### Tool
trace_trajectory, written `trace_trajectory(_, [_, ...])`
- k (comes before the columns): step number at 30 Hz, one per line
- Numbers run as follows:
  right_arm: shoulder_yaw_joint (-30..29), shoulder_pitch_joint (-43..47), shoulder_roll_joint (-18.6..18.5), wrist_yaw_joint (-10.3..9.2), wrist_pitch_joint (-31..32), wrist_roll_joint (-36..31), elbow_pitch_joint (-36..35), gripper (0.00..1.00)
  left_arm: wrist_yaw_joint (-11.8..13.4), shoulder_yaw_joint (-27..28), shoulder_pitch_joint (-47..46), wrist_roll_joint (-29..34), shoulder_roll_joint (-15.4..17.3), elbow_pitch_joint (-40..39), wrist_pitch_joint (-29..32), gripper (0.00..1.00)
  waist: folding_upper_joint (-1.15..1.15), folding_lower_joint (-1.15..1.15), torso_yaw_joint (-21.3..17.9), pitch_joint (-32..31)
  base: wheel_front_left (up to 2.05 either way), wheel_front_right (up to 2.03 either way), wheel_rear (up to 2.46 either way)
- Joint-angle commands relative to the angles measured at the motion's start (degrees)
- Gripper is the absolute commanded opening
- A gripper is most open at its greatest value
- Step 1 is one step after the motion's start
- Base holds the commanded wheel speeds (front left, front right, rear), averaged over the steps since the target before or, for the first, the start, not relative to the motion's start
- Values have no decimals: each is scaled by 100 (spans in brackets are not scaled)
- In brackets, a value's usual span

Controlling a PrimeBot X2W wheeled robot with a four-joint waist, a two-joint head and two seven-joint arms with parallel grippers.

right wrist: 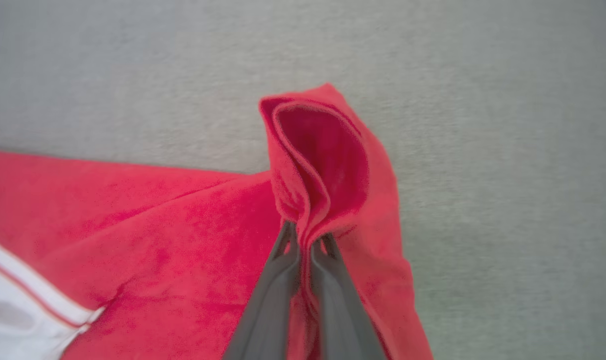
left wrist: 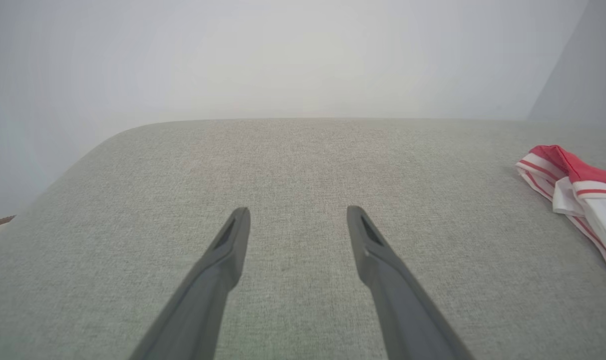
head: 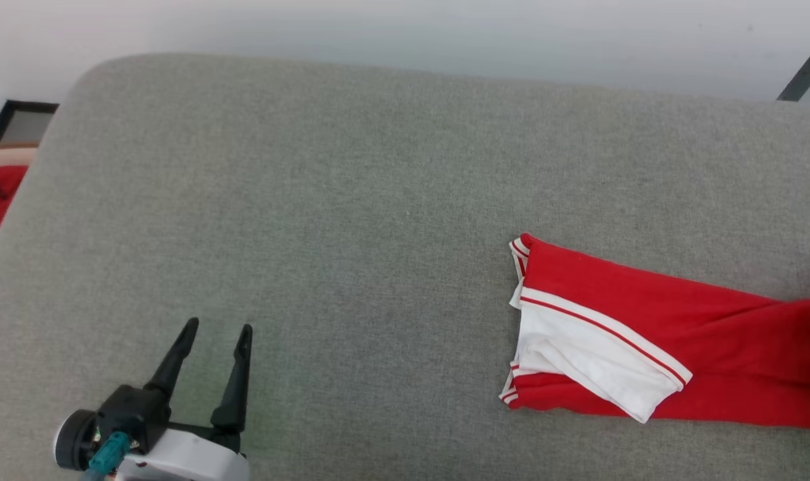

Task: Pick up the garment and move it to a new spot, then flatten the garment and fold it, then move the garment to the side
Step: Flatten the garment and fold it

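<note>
Sideways on the grey padded fabric surface (head: 311, 200), at its right, lies the folded red jersey shirt with white sleeves (head: 645, 314), its long axis left-right and its striped sleeve end pointing left. The right claw (right wrist: 306, 240) is clenched on a red fold; the left claw (head: 219, 325) is spread, empty.

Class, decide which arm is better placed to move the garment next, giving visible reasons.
Right: the right pincer is shut on a red fold of the garment. The left pincer hangs open over grey cushion, apart from it.
</note>
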Motion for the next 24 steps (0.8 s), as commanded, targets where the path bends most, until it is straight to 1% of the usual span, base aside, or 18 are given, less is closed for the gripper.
trace_trajectory(1, [135, 82, 45, -6, 49, 75, -190, 0, -12, 3, 48, 48, -19, 0, 5, 100, 0, 0, 41, -85, 0, 0, 0])
trace_trajectory(6, [903, 214, 225, -6, 355, 332, -1118, 0, -12, -11, 136, 61, -96, -1, 5, 100, 0, 0, 136, -223, 0, 0, 0])
trace_trajectory(12, [1781, 42, 587, -6, 580, 396, -1681, 0, -11, -95, 168, 18, -196, 37, 5, 100, 0, 0, 388, -308, 0, 0, 0])
trace_trajectory(16, [2309, -200, 794, -6, 587, 349, -1780, 0, -11, -106, 173, -15, -214, 47, 5, 100, 0, 0, 546, -291, 0, 0, 0])
trace_trajectory(18, [2551, -351, 840, -6, 559, 290, -1732, 0, -12, -125, 146, -14, -196, 59, 5, 100, 0, 0, 631, -255, 0, 0, 0])
trace_trajectory(24, [3119, -719, 885, -6, 394, 173, -1239, 0, -12, -177, -9, -75, -144, 63, 5, 100, 0, 0, 820, -147, 0, 0, 0])
